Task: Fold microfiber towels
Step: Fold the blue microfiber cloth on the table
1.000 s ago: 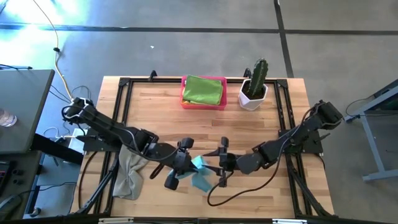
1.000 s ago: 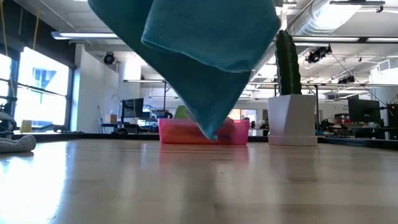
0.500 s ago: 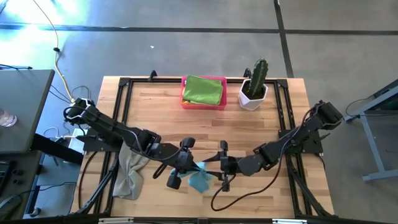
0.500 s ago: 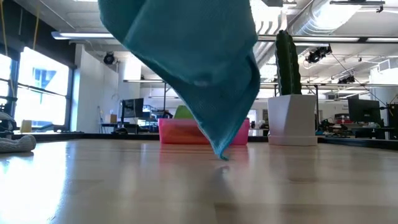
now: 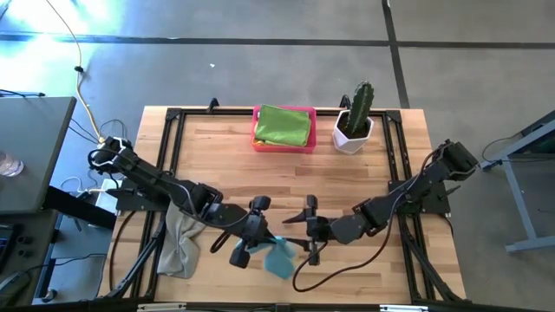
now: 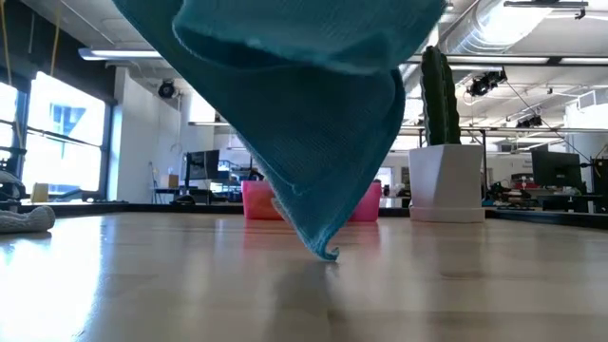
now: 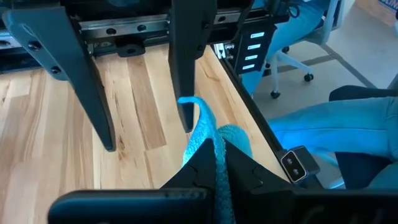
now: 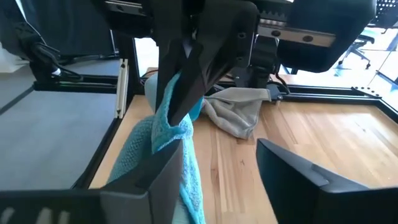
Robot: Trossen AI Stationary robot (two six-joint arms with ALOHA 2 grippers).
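Towel point(image 5: 279, 256) without readable label

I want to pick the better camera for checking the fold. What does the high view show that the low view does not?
Only the high view shows both arms: the left gripper shut on the blue towel, the right gripper with its jaws open beside it, and a grey towel at the table's left edge.

Only the low view shows the blue towel's lowest corner hanging just above the table, and the room behind.

Both show the pink tray and the potted cactus.
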